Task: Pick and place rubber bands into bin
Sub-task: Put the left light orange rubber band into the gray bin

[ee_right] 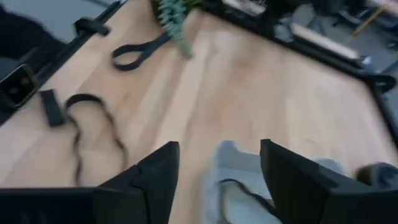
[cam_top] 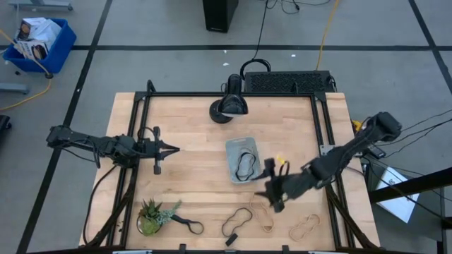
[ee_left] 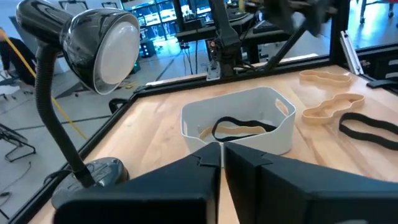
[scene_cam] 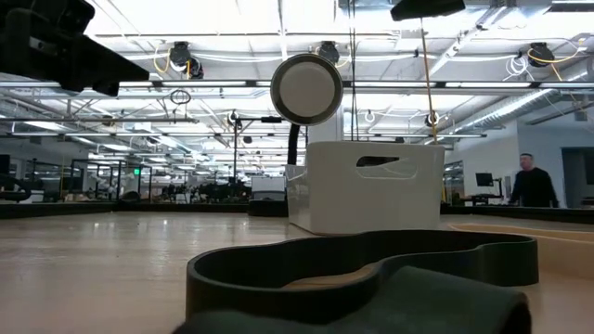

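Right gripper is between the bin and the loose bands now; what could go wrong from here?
The right gripper, open and empty, hangs near the bin, so a low swing could shove the light tray. Two tan bands and a black band lie flat near the table's front edge; pinching them flat may miss or drag them off.

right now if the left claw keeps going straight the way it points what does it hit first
Most likely the bin: the left claw, shut, points across bare table straight at it. The lamp sits off to one side.

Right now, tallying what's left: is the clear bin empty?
No. The high view shows a black rubber band lying inside the bin.
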Available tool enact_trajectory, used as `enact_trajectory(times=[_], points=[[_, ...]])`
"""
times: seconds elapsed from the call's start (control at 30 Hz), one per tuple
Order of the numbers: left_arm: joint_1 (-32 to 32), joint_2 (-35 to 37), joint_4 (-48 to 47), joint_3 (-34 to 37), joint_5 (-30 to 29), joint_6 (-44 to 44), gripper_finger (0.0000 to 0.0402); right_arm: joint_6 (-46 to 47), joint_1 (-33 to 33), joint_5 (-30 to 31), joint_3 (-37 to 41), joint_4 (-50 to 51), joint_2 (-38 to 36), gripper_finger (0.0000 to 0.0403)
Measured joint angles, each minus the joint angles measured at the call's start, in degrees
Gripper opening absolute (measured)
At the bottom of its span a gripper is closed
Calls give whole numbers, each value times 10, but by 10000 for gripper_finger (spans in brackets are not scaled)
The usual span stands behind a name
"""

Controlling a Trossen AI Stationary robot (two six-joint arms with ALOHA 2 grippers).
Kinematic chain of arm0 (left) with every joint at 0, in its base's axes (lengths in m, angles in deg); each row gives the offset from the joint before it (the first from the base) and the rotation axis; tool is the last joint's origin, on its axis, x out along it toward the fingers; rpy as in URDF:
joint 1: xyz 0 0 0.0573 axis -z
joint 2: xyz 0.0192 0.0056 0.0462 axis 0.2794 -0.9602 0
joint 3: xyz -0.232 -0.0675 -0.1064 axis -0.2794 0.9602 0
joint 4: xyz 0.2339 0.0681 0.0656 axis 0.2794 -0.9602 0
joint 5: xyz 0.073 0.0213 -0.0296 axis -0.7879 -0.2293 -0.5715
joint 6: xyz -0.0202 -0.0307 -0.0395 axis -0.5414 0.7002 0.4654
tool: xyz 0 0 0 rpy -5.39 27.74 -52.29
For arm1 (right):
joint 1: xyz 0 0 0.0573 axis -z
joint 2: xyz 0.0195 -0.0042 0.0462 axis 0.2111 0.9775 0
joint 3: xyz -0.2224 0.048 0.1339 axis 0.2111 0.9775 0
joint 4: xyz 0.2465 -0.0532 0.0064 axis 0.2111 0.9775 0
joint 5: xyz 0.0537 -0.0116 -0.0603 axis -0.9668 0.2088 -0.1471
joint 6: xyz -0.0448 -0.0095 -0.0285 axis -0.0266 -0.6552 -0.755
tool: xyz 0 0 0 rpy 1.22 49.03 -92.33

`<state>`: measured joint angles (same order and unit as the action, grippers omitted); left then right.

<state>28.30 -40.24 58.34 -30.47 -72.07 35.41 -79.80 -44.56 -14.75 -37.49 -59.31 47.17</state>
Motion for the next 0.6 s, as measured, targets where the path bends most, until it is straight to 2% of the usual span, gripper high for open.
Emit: enact_trajectory(times=[0.13,0.27,0.6], points=[[0,0,1,0,0,4,43,84,-16,-5,-40,4,75,226],[0,0,1,0,0,8,46,151,-28,-50,-57,0,122,225],[0,0,0,0,1,22,46,378,-49,-90,-56,70,189,220]])
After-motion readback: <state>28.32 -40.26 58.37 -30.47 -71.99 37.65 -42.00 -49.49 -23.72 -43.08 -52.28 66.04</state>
